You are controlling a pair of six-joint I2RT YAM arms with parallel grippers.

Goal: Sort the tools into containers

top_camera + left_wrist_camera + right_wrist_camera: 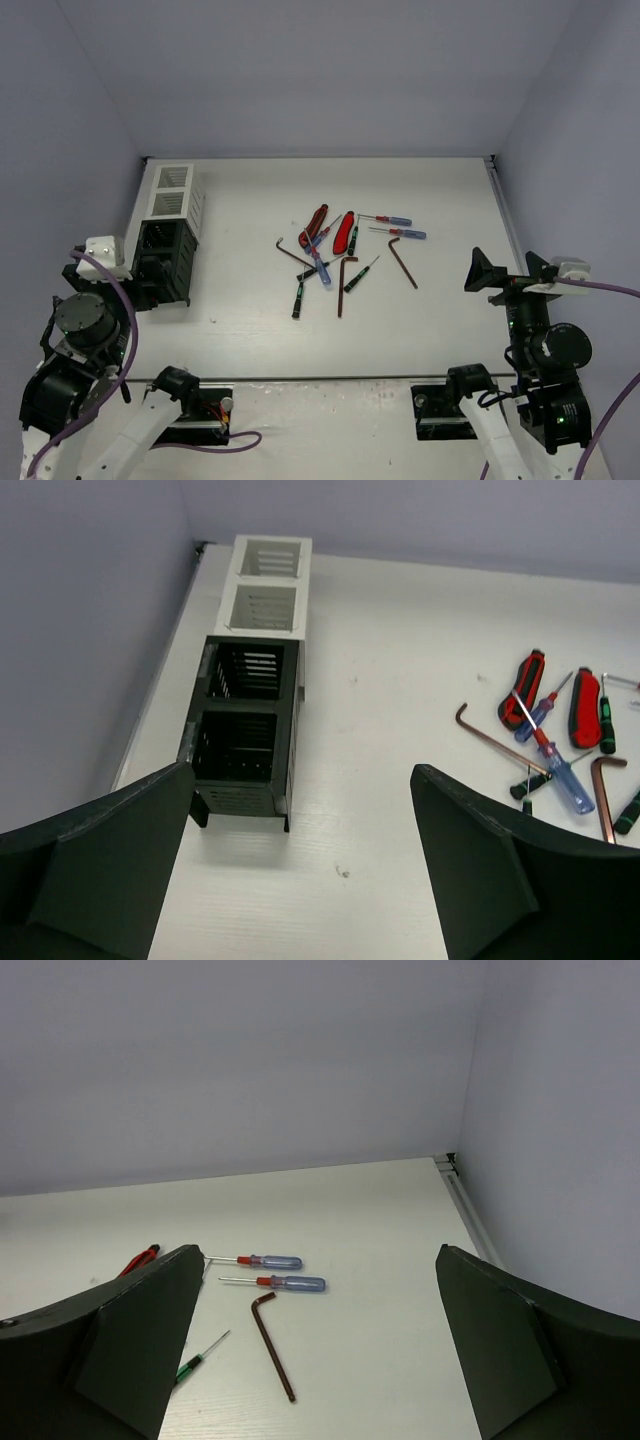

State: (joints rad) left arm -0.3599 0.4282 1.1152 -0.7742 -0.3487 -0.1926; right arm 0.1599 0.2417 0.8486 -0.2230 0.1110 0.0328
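The tools lie in a loose pile mid-table: red-handled tools [317, 225], blue/red screwdrivers [405, 233], black/green screwdrivers [360, 275] and dark hex keys [403, 260]. The containers stand in a row at the far left, two white bins [172, 190] behind two black bins [163, 255]. My left gripper [118, 270] is open and empty beside the black bins [240, 745], its jaws [302, 780] wide apart. My right gripper [508, 268] is open and empty to the right of the pile. Its wrist view [320, 1255] shows two blue screwdrivers [290, 1283] and a hex key [272, 1345].
Grey walls close the table on the left, back and right. A rail runs along the right edge [503, 215]. The white bins [265, 585] stand near the back left corner. Bare white tabletop [240, 300] lies between bins and tools.
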